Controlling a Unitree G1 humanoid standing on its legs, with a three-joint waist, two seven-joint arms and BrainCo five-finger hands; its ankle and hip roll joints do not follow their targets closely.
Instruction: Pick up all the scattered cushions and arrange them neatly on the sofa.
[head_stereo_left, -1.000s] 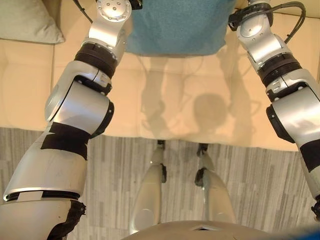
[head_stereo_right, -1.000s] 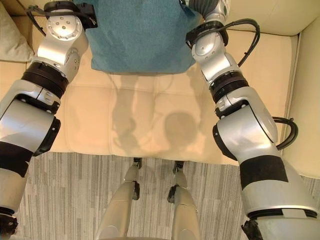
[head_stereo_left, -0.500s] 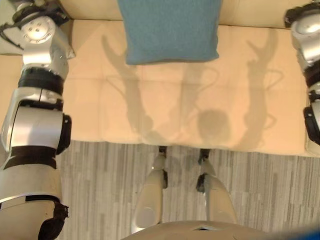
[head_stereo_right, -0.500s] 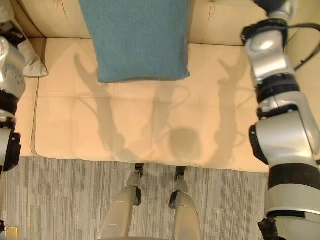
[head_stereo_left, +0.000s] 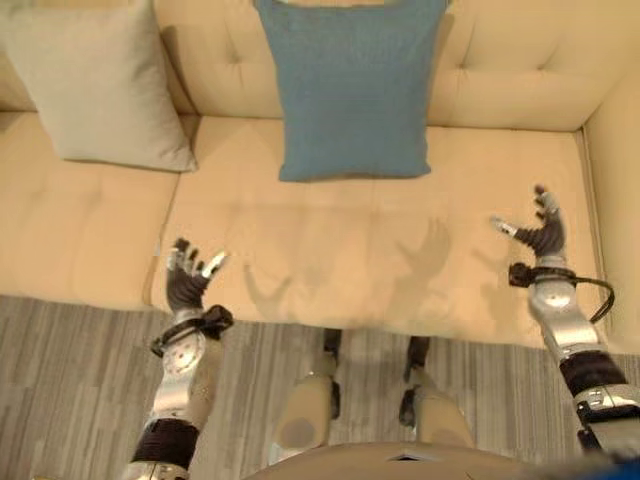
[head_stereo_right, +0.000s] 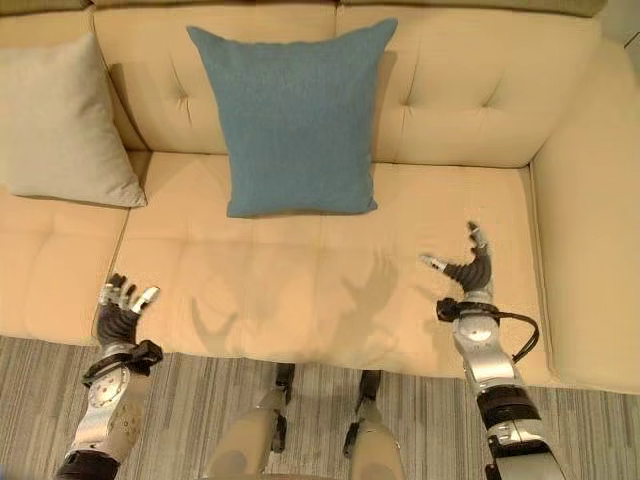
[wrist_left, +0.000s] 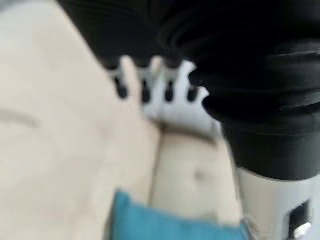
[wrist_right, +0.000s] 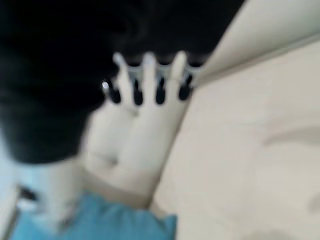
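The left robot hand (head_stereo_left: 185, 283) is open, with its fingers spread and nothing in it. It hangs over the front edge of the sofa (head_stereo_right: 300, 300) seat, toward the left side. The right robot hand (head_stereo_right: 468, 270) is open and empty too. It is over the seat near the right end, close to the sofa arm. Both look like they are out of the way so the cushions can sit by themselves.

The blue cushion (head_stereo_right: 295, 120) stands up in the middle of the sofa. Its top leans on the back rest and its bottom edge sits on the seat, and I think that lean keeps it from falling. The grey cushion (head_stereo_right: 62, 125) leans on the back the same way, well to the left of the blue one.

The grey cushion is cut off at the left edge. The wrist views are very blurry. The striped floor (head_stereo_left: 80, 380) in front of the sofa has no cushion on the part I can see, but I cannot see the rest of the room.
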